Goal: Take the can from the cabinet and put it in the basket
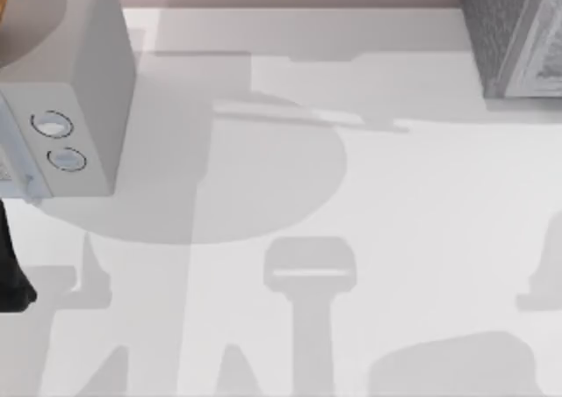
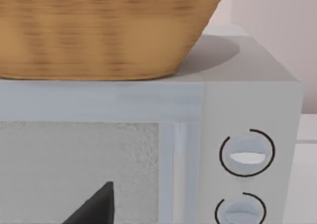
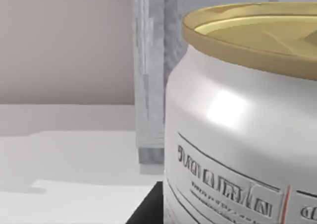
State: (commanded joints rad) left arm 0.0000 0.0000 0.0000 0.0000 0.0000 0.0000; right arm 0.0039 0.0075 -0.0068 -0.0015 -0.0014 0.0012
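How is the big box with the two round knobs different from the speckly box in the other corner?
The box with knobs is smooth and pale grey; the cabinet is darker and speckled. The box with knobs has two round dials on its front; the cabinet has a paler framed panel instead. A woven basket sits on the box with knobs. It stands at the table's left, the cabinet at the right. Both are big grey boxes on the white table.

Our left arm (image 1: pixel 10 265) is a matte black column; one black, wedge-shaped finger (image 2: pixel 96 206) of ours tapers to a sharp point.
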